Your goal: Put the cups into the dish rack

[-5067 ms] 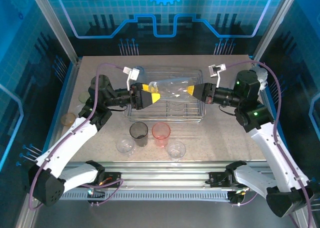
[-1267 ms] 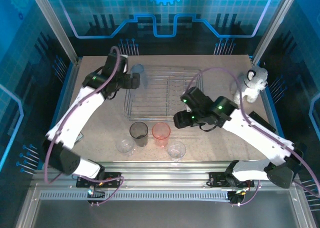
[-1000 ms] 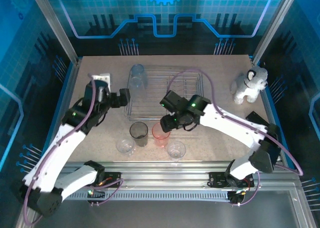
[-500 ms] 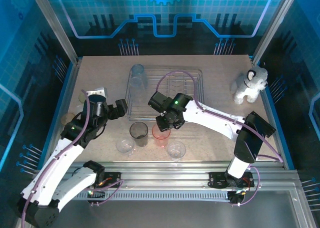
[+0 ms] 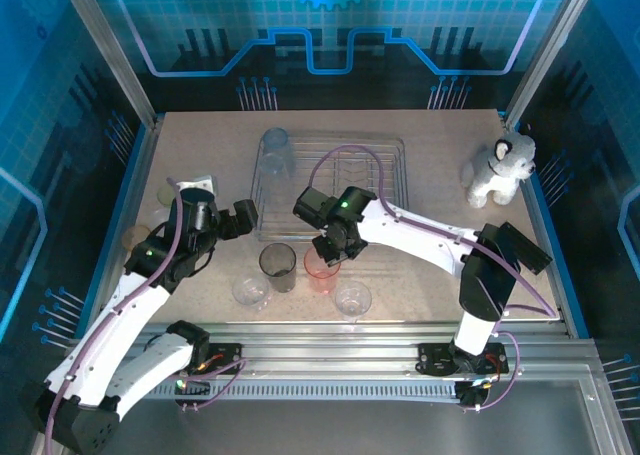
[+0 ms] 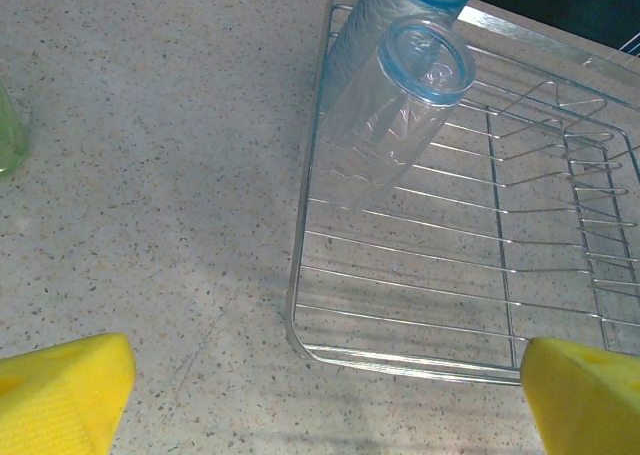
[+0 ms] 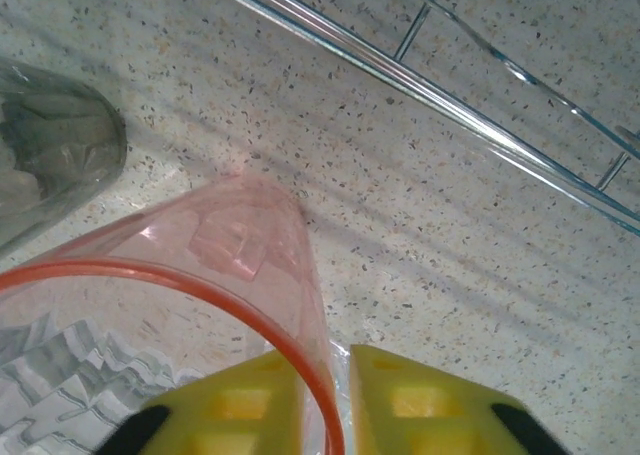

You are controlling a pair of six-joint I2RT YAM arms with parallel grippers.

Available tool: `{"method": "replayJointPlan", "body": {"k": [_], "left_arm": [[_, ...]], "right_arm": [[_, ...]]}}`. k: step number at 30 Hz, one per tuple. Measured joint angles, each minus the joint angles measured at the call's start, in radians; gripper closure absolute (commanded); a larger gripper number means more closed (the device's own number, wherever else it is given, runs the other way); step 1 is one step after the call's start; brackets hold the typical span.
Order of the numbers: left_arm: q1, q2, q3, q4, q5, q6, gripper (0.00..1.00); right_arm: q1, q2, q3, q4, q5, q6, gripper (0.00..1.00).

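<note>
The silver wire dish rack (image 5: 388, 165) lies at the table's back middle, with two blue-rimmed clear cups (image 5: 275, 155) standing side by side in its left end; both show in the left wrist view, rack (image 6: 400, 275) and cups (image 6: 400, 105). In front stand a smoky dark cup (image 5: 277, 265), a red-pink cup (image 5: 322, 270) and two clear cups (image 5: 249, 291) (image 5: 352, 298). My right gripper (image 5: 328, 250) (image 7: 325, 415) is closing on the red-pink cup (image 7: 230, 265), its rim wall between the fingers. My left gripper (image 5: 245, 218) (image 6: 330, 405) hangs open over the rack's near left corner.
A pale green cup (image 5: 167, 190) (image 6: 8, 135) stands at the left edge, beside my left arm. A grey and white plush toy (image 5: 497, 170) sits at the back right. The smoky dark cup (image 7: 60, 155) stands close beside the red-pink one.
My right gripper came down from over the rack to the red-pink cup and is closing on its rim. My left arm moved from over the rack's middle to its near left corner.
</note>
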Motion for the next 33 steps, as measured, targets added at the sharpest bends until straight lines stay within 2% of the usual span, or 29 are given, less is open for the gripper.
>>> {"method": "replayJointPlan", "body": {"k": [2, 9, 13, 16, 19, 21, 25, 27, 33], "left_arm": [[0.000, -0.001, 0.000, 0.001, 0.008, 0.000, 0.01], [0.000, -0.056, 0.000, 0.023, 0.063, 0.005, 0.01], [0.000, -0.085, 0.001, 0.070, 0.149, 0.009, 0.01], [0.001, -0.111, 0.001, 0.141, 0.255, 0.012, 0.01], [0.001, -0.139, 0.000, 0.252, 0.396, 0.011, 0.01], [0.001, -0.144, 0.000, 0.340, 0.507, 0.004, 0.01], [0.001, -0.119, 0.000, 0.490, 0.697, -0.033, 0.00], [0.001, -0.093, 0.000, 0.557, 0.777, -0.065, 0.01], [0.001, -0.024, 0.000, 0.671, 0.926, -0.137, 0.00]], "right_arm": [[0.000, 0.000, 0.013, -0.013, 0.003, -0.004, 1.00], [-0.003, -0.051, 0.040, -0.055, 0.027, -0.029, 1.00], [-0.015, -0.197, 0.030, -0.029, 0.013, -0.078, 1.00], [-0.051, -0.389, -0.024, 0.049, -0.040, -0.110, 1.00], [-0.162, -0.587, -0.106, 0.142, -0.158, -0.116, 1.00], [-0.297, -0.705, -0.174, 0.221, -0.279, -0.104, 1.00], [-0.489, -0.822, -0.270, 0.366, -0.498, -0.053, 1.00], [-0.541, -0.839, -0.297, 0.449, -0.610, -0.016, 1.00], [-0.557, -0.816, -0.341, 0.675, -0.821, 0.094, 1.00]]}}
